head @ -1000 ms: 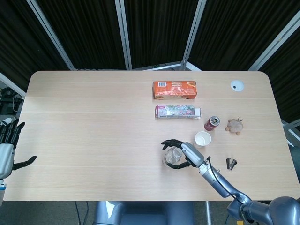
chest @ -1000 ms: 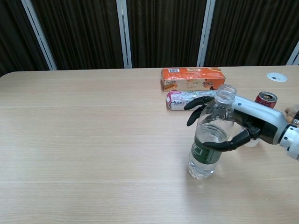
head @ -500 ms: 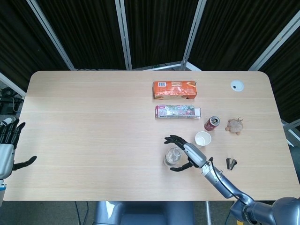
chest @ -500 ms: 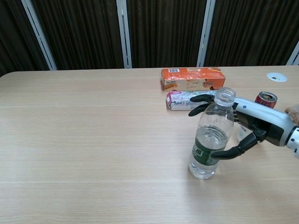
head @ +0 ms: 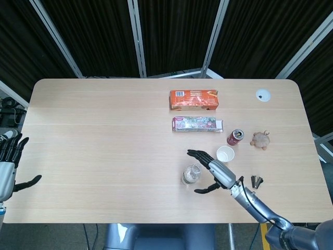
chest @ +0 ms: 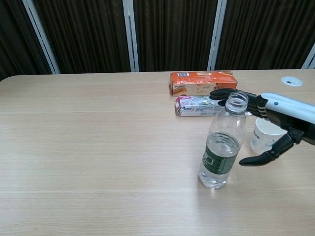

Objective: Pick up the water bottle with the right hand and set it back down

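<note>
Water bottle [chest: 220, 147] upright on table [chest: 98, 147], right hand [head: 218, 172] beside it, fingers spread, holding nothing

bottle [chest: 220, 147] left of right hand [chest: 275, 123], cup [chest: 265, 136] behind hand

The right hand [head: 216, 171] has a silver-grey shell over the palm and slim black fingers [chest: 231, 93]; a thin black cable runs along the grey, jointed forearm behind it. At nine o'clock, the left hand [head: 7, 165] shows the same pale shell and black fingers.
</note>
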`<state>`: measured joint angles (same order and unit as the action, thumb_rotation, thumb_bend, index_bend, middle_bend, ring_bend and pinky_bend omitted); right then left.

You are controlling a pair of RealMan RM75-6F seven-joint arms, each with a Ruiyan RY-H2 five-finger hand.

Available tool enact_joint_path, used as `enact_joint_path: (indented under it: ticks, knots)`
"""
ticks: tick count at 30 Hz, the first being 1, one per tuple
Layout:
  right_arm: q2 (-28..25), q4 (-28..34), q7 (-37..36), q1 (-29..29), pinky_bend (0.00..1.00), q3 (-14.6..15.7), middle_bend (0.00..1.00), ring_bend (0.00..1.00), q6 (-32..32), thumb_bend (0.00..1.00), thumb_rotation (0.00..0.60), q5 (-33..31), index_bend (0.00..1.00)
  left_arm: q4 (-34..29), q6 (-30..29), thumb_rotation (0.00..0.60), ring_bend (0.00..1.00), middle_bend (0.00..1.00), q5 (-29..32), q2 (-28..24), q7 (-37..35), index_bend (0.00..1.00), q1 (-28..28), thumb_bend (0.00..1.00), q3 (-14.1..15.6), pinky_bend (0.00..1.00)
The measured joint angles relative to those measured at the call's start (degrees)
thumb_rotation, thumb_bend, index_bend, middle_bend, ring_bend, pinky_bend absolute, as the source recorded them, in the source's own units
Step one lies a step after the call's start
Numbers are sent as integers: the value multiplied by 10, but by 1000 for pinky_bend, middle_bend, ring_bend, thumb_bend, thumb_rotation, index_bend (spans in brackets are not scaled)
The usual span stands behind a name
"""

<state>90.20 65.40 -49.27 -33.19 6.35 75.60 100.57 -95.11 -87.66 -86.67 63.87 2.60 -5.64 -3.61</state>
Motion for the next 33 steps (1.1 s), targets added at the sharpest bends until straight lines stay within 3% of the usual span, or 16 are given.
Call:
enact_joint_path:
  ticks: [6, 13, 24, 27, 33]
  knots:
    - [-27, -5, 52, 0, 0, 8, 0, 0, 4, 0, 600, 15, 0, -4, -4, 600, 0, 0, -10, -8, -11, 0, 3, 0, 4, 0]
    - [-83, -33, 184, 19, 0, 10, 0, 0, 44, 0, 600, 30, 0, -9, -8, 600, 0, 0, -23, -18, -24, 0, 5, 0, 9, 0]
    - [-149, -50, 253, 81, 0, -19, 0, 0, 102, 0, 600, -26, 0, -11, -26, 600, 0, 0, -37, -27, -34, 0, 10, 0, 11, 0]
    - [-167, -19, 282, 116, 0, -32, 0, 0, 129, 0, 600, -67, 0, -3, -45, 600, 0, 0, -37, -19, -21, 0, 16, 0, 5, 0]
    - [-215, 118, 375, 168, 0, -40, 0, 0, 154, 0, 600, -102, 0, 13, -43, 600, 0, 0, -35, -10, -21, 0, 15, 0, 2, 0]
